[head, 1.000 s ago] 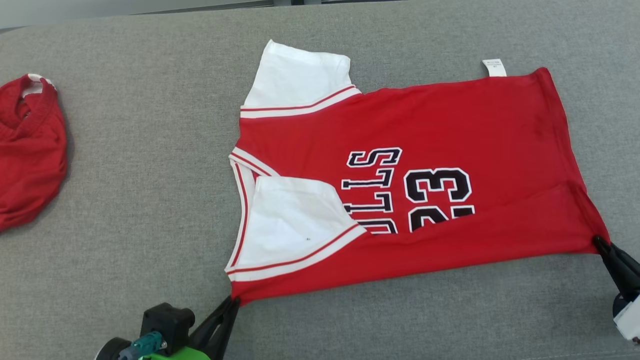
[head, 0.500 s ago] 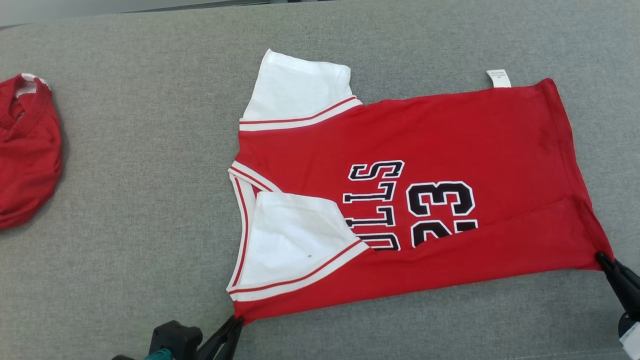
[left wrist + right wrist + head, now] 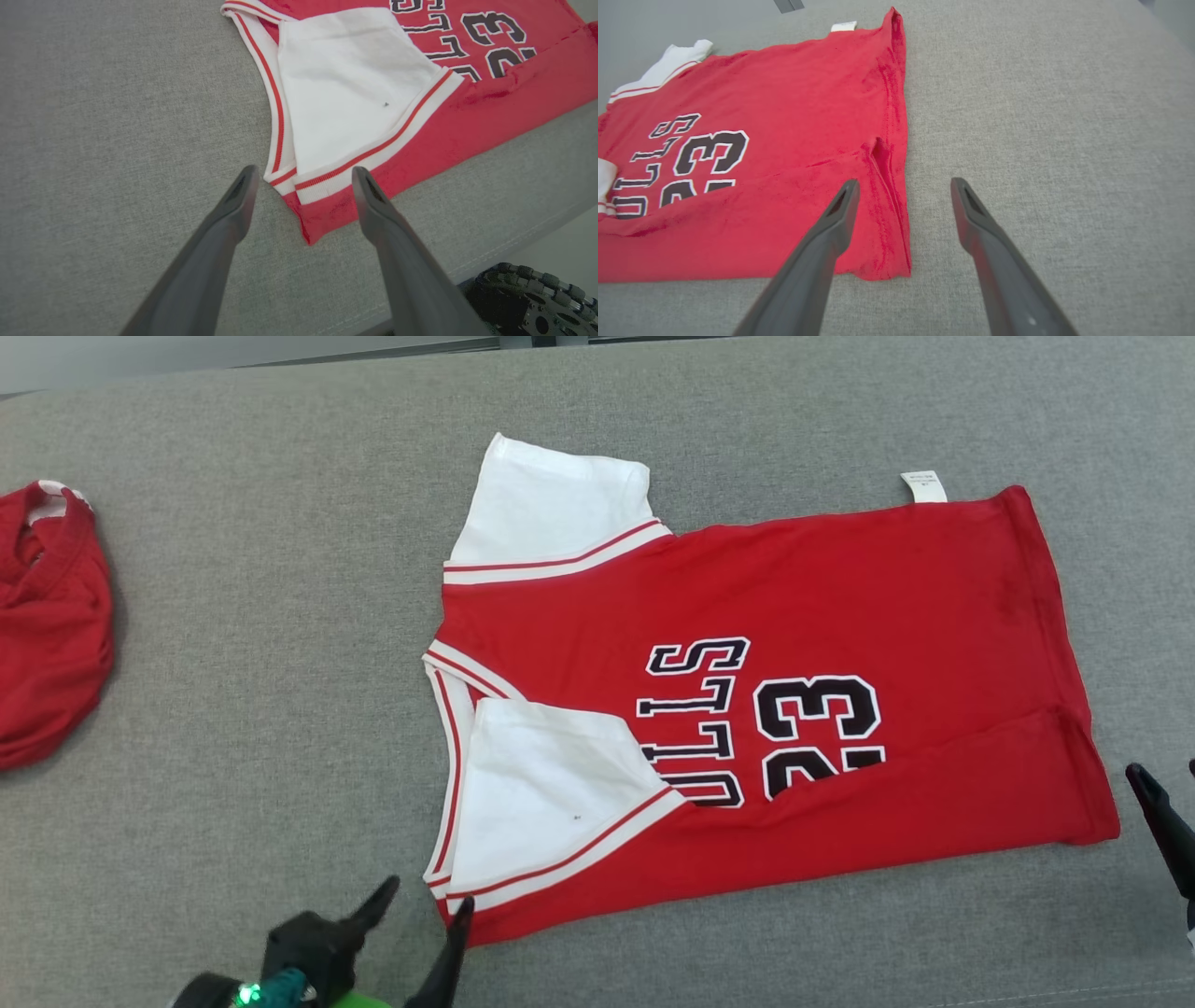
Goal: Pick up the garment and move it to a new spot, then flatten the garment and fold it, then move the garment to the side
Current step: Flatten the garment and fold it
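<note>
jersey [image 3: 794, 616] lay flat mid-counter [image 3: 233, 663], near side folded over | other red garment [image 3: 47, 625] bunched at left edge, well apart | left fingers [image 3: 205, 261], right fingers [image 3: 999, 270] spread wide, empty, at jersey's near corners

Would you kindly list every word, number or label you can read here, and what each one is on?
"ULLS": black letters on the red jersey; the start is hidden under the folded white sleeve.
"23": black number beside those letters on the jersey; the fold cuts off part of the 2.
White tag at the jersey's edge: print too small to read.
</note>
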You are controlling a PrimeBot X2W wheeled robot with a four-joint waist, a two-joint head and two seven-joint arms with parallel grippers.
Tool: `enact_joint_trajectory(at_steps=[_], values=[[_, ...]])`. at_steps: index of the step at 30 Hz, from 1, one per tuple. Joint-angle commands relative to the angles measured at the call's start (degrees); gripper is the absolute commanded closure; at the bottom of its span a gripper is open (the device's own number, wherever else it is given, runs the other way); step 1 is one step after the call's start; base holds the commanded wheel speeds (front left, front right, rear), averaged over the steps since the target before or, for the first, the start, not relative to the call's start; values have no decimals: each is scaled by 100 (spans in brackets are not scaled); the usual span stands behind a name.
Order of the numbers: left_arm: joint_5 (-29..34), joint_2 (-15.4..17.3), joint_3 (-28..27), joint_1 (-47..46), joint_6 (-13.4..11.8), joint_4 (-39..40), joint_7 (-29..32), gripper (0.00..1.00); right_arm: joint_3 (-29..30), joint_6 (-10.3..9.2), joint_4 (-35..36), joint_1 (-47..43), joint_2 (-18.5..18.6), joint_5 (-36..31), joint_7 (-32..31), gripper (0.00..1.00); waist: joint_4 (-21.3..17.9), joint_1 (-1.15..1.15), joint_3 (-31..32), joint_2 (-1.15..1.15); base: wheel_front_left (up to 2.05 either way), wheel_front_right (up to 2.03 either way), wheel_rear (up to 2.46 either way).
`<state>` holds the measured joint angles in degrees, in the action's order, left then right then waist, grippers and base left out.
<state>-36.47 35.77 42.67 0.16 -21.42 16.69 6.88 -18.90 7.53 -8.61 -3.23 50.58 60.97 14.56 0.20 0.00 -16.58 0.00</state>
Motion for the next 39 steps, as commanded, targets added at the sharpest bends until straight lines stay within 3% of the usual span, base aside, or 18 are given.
enact_joint_trajectory(at_steps=[1,5,11,15,24,33,39], values=[[30,93,-140,-187,-73,133,-60,0,115,-9,100,10,-85,-166,36,0,-18,0,12,0,0,0,0],[17,256,-533,-694,-6,441,-62,0,441,-9,378,155,-403,-660,60,0,-14,0,-10,0,0,0,0],[-401,231,-945,-2314,649,271,569,0,425,-9,592,628,-873,-1158,-6,0,-77,0,-286,0,0,0,0],[-716,48,-999,-3674,1149,-495,1300,0,263,-9,621,1109,-1102,-1365,-72,0,-219,0,-614,0,0,0,0],[-925,-332,-755,-5872,1839,-2398,2662,0,-454,-9,447,2244,-1522,-1518,-26,0,-793,0,-1305,0,0,0,0],[-910,-423,-465,-6726,2134,-3611,3505,0,-675,-9,214,2456,-1702,-1344,68,0,-1215,0,-1649,0,0,0,0],[-680,-386,-311,-7057,2177,-3936,3635,0,-615,-9,276,2512,-1863,-1454,66,0,-1309,0,-1822,0,0,0,0]])
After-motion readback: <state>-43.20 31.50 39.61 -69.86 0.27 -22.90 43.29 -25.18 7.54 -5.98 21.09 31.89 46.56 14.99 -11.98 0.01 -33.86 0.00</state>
